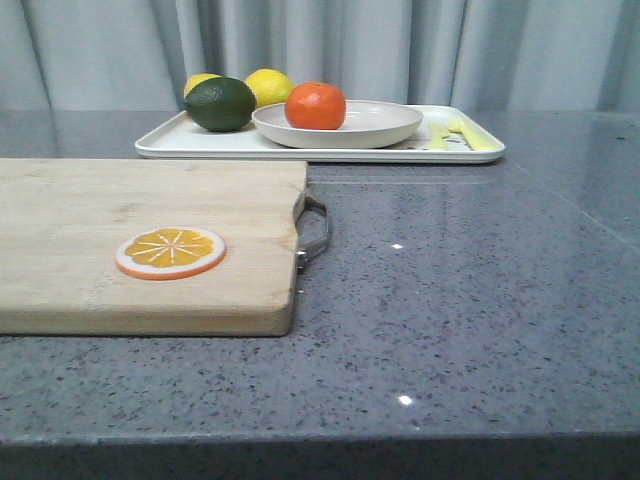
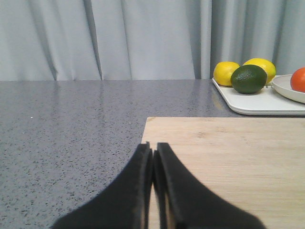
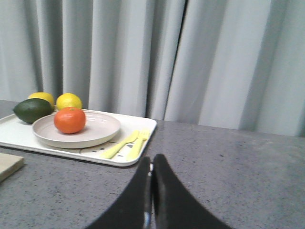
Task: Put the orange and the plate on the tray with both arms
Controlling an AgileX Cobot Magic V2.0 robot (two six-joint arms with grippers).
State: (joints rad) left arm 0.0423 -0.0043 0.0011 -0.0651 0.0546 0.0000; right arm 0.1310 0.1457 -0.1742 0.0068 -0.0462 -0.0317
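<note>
Already looks done: orange inside plate, plate on tray, far back, right of lemons and avocado. Left gripper pressed together over cutting board; right gripper pressed together too, holding nothing, both well apart from tray.

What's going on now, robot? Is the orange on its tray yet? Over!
Left gripper shut, empty. Right gripper shut, empty. Orange sits on plate, plate on tray. Nothing in the way.
</note>
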